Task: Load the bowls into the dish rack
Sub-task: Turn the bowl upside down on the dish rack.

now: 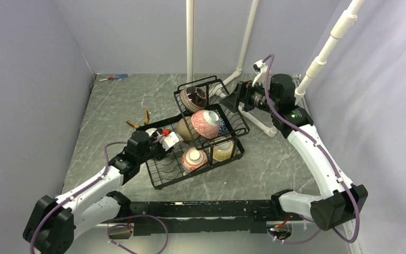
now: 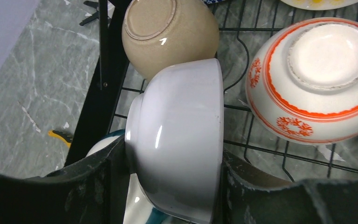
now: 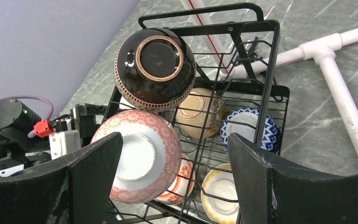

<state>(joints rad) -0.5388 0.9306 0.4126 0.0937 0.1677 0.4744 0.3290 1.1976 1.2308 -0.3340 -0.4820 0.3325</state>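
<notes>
Seemingly nearly done: left gripper [image 2: 172,163] clamps a white bowl [image 2: 177,126] between its jaws over the rack [image 2: 103,56]; other bowls [image 2: 314,79] lie racked beyond. Right gripper [image 3: 175,154] gapes, empty.

In the dish rack [image 1: 161,177], two bowls [image 1: 193,99] lie in the upper basket [image 1: 238,119], perhaps five below.

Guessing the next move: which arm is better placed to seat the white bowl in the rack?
Left: the left gripper clamps the white bowl on edge over the rack, beside the tan bowl. The right gripper hangs open and empty above it.
</notes>
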